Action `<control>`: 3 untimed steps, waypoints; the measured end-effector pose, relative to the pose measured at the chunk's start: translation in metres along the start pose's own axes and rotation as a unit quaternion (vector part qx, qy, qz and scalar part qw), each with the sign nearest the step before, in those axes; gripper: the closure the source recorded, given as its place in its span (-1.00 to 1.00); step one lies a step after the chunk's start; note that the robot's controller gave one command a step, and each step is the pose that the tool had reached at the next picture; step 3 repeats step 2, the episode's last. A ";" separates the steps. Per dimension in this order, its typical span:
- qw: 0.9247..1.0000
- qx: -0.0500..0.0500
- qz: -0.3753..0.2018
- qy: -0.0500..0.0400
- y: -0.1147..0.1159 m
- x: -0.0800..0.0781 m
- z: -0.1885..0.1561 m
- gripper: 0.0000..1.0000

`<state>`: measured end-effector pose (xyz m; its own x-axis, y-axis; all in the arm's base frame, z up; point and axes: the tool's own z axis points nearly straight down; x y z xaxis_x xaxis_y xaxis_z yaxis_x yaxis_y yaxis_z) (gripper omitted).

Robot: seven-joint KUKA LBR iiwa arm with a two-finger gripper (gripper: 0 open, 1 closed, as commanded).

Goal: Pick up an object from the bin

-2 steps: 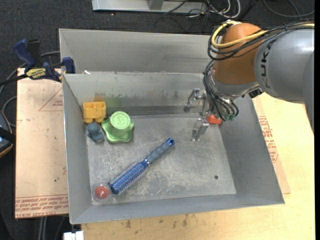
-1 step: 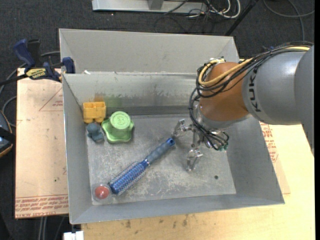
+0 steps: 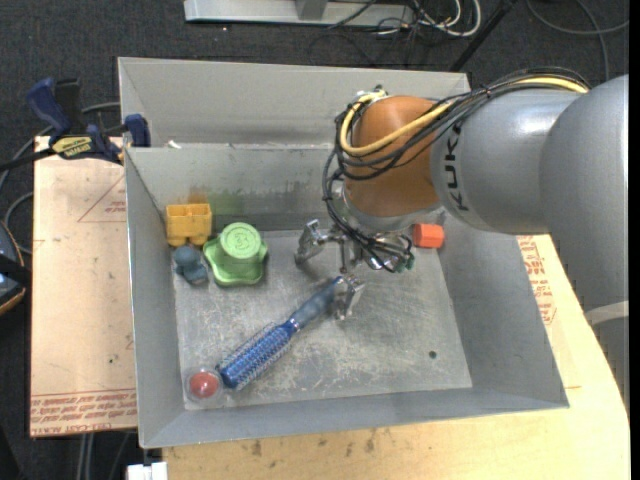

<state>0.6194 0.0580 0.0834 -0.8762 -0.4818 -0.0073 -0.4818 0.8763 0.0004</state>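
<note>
My gripper (image 3: pixel 345 266) hangs in the middle of the bin, its metal fingers (image 3: pixel 306 247) spread open with nothing held between them. Just below it lies a blue brush (image 3: pixel 268 343), set diagonally; its handle end reaches up to the gripper, and I cannot tell if they touch. A small orange block (image 3: pixel 429 236) sits just right of the gripper, by the right wall. A green round lid-like piece (image 3: pixel 237 254) lies to the left of the gripper.
A yellow block (image 3: pixel 188 222) and a small blue-grey lump (image 3: pixel 190 265) sit at the bin's left side. A red ball (image 3: pixel 203 384) rests in the front left corner, by the brush's bristle end. The arm, with its orange cover and cables, spans the bin's right side.
</note>
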 end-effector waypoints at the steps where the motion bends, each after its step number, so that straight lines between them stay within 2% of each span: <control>1: 1.000 0.000 0.001 0.003 -0.002 0.002 0.000 1.00; 2: 1.000 0.003 0.009 -0.002 -0.015 -0.010 -0.158 1.00; 3: 1.000 0.003 0.009 -0.002 -0.015 -0.010 -0.158 1.00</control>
